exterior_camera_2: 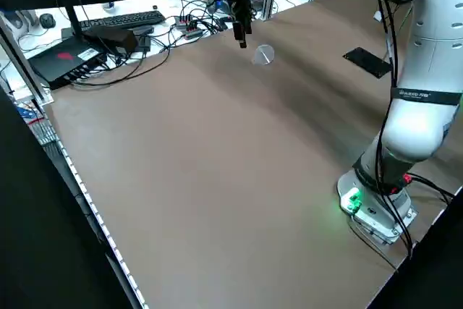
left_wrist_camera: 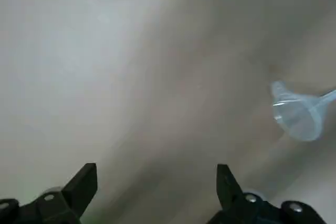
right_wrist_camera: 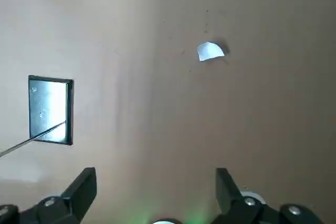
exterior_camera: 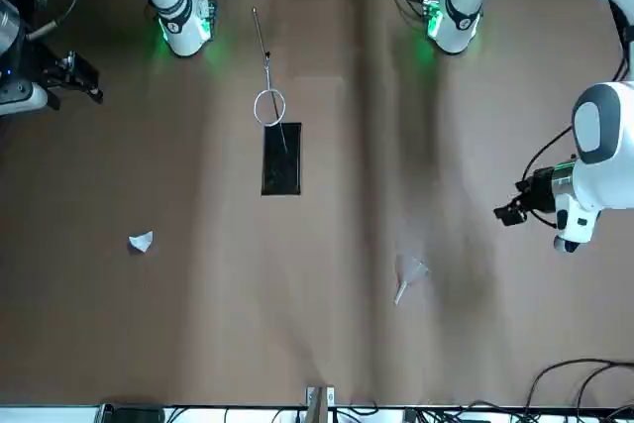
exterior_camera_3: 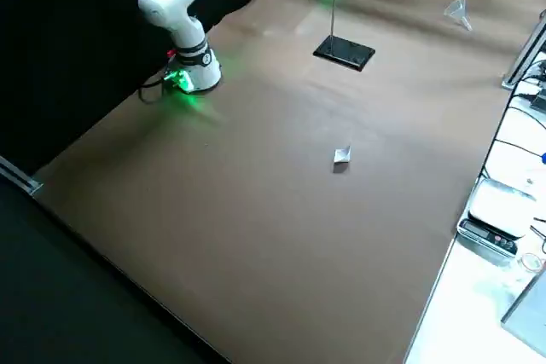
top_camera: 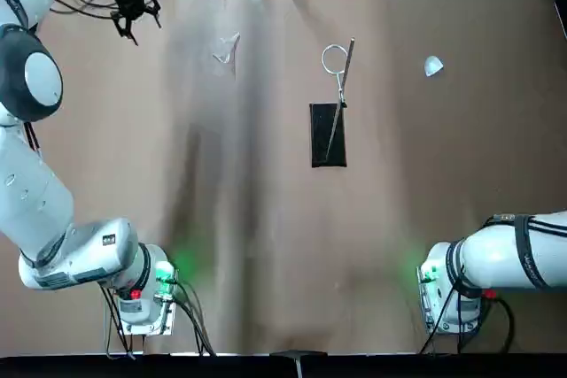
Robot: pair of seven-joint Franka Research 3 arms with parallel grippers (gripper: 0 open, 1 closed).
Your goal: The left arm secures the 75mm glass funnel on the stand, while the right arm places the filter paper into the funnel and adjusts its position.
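Glass comes first in this job: the small clear glass funnel (top_camera: 229,50) with its thin stem lies on its side on the brown table (top_camera: 266,245), toward the far edge on the robot's left, well apart from the black-based stand (top_camera: 327,134) with its metal rod and empty wire ring at the table's middle. The left gripper (top_camera: 133,8) hangs near the far left corner, fingers spread and holding nothing; in its wrist view the funnel (left_wrist_camera: 296,116) sits off to one side of the fingers, not between them, its stem running away from the cone's mouth. Of the two arms, the left is clearly the nearer to the funnel, so its approach means a sideways shift toward the table's middle plus a descent. The small white folded filter paper (top_camera: 432,65) rests on the table toward the far right, apart from the stand. The right gripper (right_wrist_camera: 155,192) is raised above it, fingers spread wide and empty.
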